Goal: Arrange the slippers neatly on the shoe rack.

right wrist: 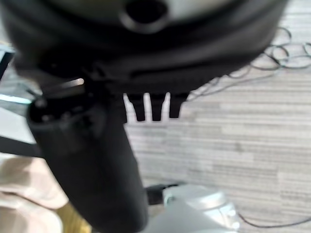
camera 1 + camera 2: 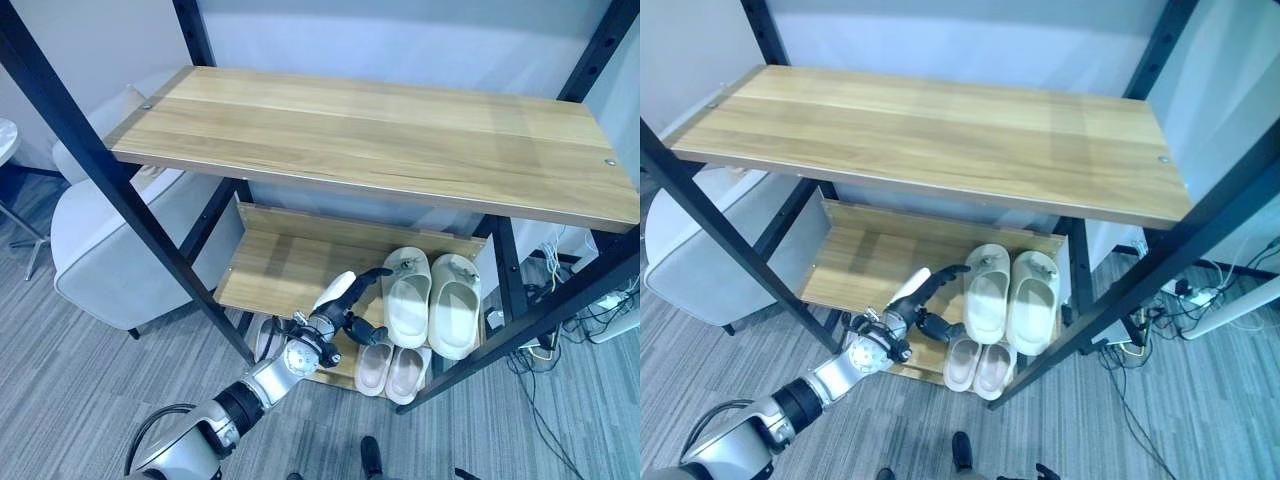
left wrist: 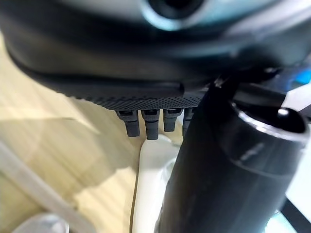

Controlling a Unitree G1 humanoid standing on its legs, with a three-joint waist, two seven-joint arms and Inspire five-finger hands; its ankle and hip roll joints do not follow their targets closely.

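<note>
Your left hand [image 2: 345,305] reaches in over the middle shelf [image 2: 275,270] of the rack [image 2: 110,190], just left of the white slippers [image 2: 432,300]. Its fingers [image 2: 372,275] are extended and relaxed, one stretching toward the left white slipper's toe end, and you hold nothing with them. In your left wrist view the fingertips [image 3: 150,127] point down over the wood with a white slipper edge [image 3: 148,184] just past them; you cannot tell from there whether they touch it.

The white slippers sit side by side on the right end of the middle shelf, touching each other, lengthways across the shelf's depth. Below them, on the lowest level at the near edge, a pink pair [image 2: 392,370] lies side by side, also touching. Another pale shoe [image 2: 264,335] shows on that low level to the left, behind your forearm; you cannot make out more of it.

The top shelf [image 2: 380,135] spans the rack above. A grey chair [image 2: 110,250] stands to the left of the rack.

Your right hand [image 1: 97,160] shows in your right wrist view with fingers [image 1: 153,107] straight and holding nothing, over grey carpet [image 1: 252,136], with a pink slipper [image 1: 24,194] at the edge.
</note>
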